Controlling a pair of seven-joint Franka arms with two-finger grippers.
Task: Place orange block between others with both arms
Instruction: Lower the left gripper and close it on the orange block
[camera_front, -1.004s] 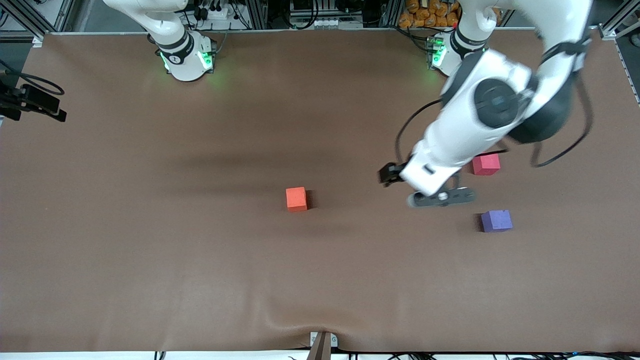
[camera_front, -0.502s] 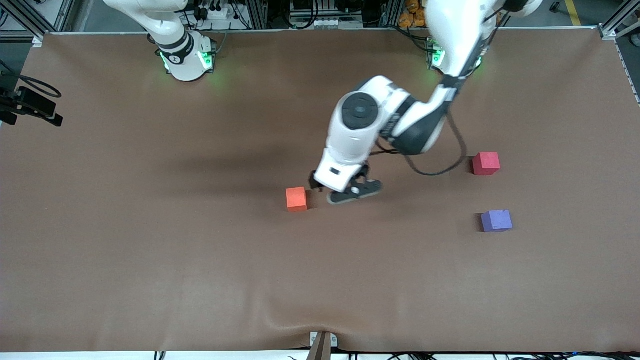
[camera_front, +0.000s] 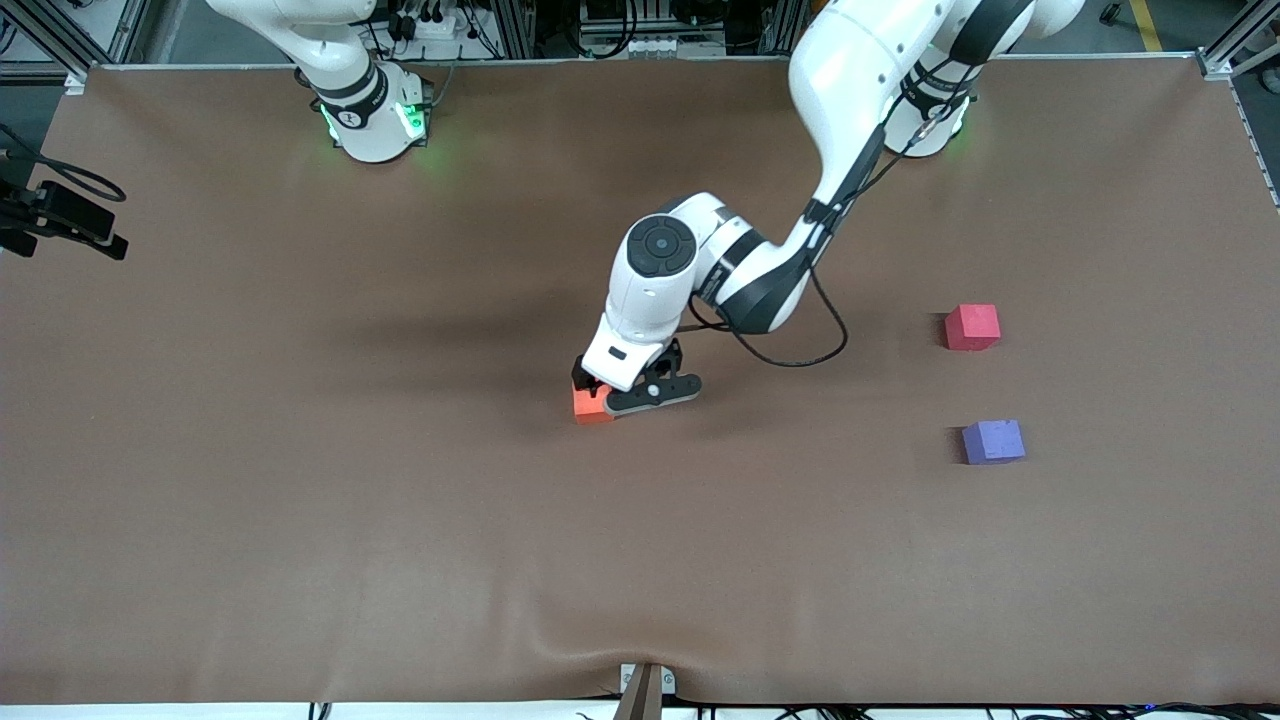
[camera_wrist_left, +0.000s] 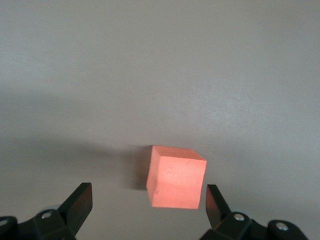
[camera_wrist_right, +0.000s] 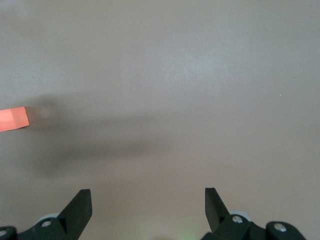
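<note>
The left gripper (camera_wrist_left: 147, 202) hangs just over the orange block (camera_wrist_left: 176, 176) with its fingers (camera_wrist_left: 80, 200) spread wide, the cube off-centre between them and close to one pad. Lowering from here risks that pad landing on the cube's top edge and tipping or skidding it (the matte, foam-like body looks light on the smooth brown table (camera_front: 300, 500)). The red cube (camera_front: 972, 327) and purple cube (camera_front: 993, 441) sit well apart from the orange block, toward the left arm's end. The right gripper (camera_wrist_right: 147, 202) waits, fingers spread, over bare table.
</note>
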